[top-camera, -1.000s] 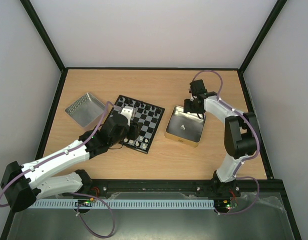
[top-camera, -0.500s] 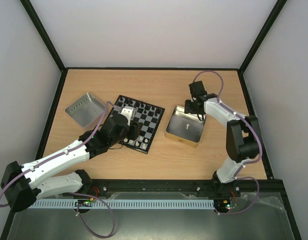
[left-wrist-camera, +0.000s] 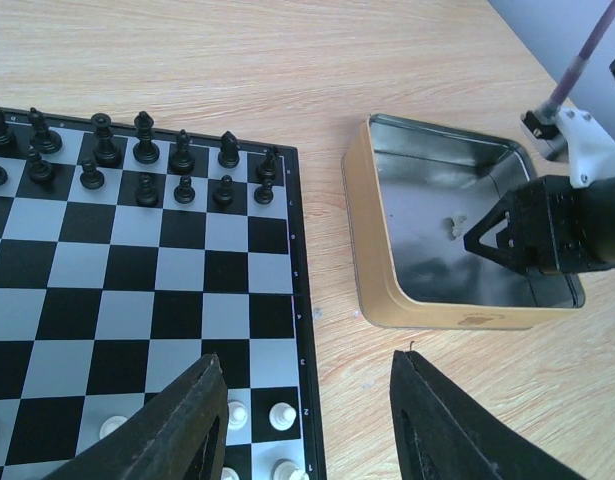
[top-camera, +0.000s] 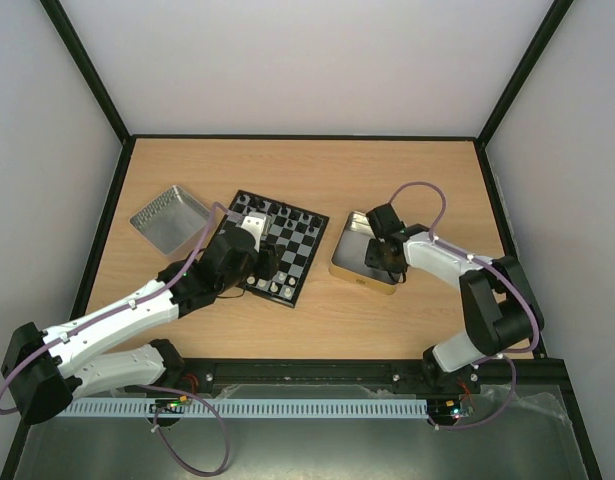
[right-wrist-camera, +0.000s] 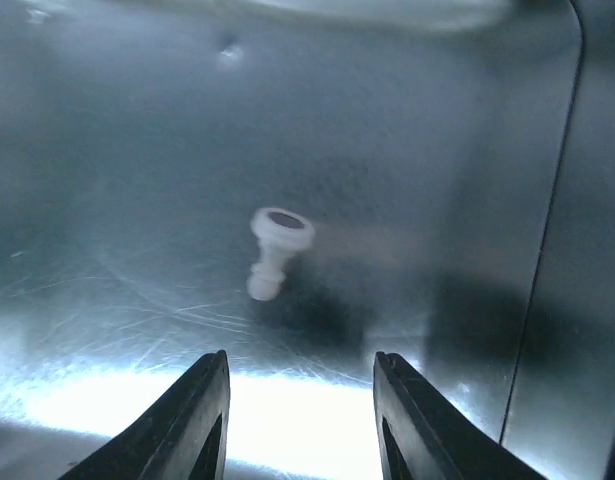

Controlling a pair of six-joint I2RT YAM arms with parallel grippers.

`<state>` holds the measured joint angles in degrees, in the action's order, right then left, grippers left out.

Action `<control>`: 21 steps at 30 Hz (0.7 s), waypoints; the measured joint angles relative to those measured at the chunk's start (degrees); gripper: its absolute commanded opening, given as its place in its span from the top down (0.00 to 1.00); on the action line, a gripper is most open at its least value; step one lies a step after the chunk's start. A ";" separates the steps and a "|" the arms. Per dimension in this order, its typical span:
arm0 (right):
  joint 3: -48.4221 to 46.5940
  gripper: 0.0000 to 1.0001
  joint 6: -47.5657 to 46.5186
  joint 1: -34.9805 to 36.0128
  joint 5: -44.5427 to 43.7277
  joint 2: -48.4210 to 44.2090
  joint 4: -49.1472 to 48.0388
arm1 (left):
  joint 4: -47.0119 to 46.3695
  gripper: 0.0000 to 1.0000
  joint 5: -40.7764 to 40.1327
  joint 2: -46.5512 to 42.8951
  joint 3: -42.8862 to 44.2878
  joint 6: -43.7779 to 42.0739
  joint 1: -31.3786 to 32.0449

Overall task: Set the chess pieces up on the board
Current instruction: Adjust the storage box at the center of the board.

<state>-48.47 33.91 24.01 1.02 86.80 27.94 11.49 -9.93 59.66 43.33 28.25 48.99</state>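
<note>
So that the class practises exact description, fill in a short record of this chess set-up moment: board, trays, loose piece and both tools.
Board: black and grey checks; black chessmen in its far rows, white chessmen in its near rows
Tray: gold-sided tin right of the board, one white piece lying on its side inside
Right tool: down in the tray, fingers apart, piece just ahead, not gripped
Left tool: over the board's near edge, open, empty
Second tray: silver, left of the board

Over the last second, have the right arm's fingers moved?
Yes. The right fingers came nearer the arms' bases, from the metal tin's far rim to over its middle.
</note>
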 measured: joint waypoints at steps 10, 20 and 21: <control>1.38 0.60 6.99 0.04 -1.60 2.89 -4.04 | 0.00 0.53 0.07 0.00 0.00 0.00 -0.15; -1.55 0.61 5.49 0.04 -2.08 7.34 -6.10 | 0.00 0.53 0.04 0.00 0.00 0.02 -0.15; -1.90 0.60 5.07 0.04 -2.27 7.69 -6.21 | 0.00 0.53 0.04 0.00 0.00 0.00 -0.15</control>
<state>-50.37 38.98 24.05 -1.26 94.50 21.74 11.49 -9.89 59.66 43.33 28.25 48.84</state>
